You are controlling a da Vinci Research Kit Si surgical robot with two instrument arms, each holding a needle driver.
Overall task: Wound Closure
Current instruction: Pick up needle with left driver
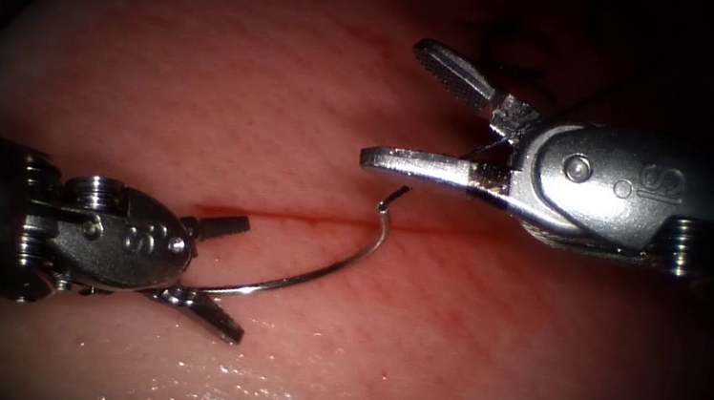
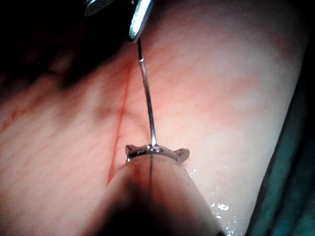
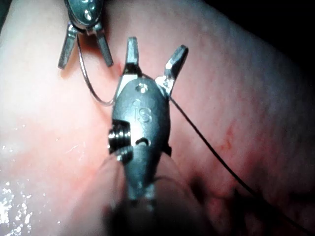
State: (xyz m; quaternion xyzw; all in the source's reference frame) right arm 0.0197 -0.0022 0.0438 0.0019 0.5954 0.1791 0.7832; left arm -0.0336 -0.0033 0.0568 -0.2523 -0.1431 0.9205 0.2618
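needle (image 1: 320, 273) lies free between both wide-open, empty end effectors, left (image 1: 220, 276) and right (image 1: 397, 105).

Both claws, left (image 1: 214, 275) and right (image 1: 411, 107), were shiny polished metal with rough-toothed inner faces. The needle (image 1: 321, 271) was smooth bright wire. The tissue (image 1: 202, 87) looked moist and glossy.

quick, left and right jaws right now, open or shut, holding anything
Left tool: jaws open, the needle lying between them near one end of its curve, clear of the tissue.
Right tool: jaws open, holding nothing; thread trails beside it.
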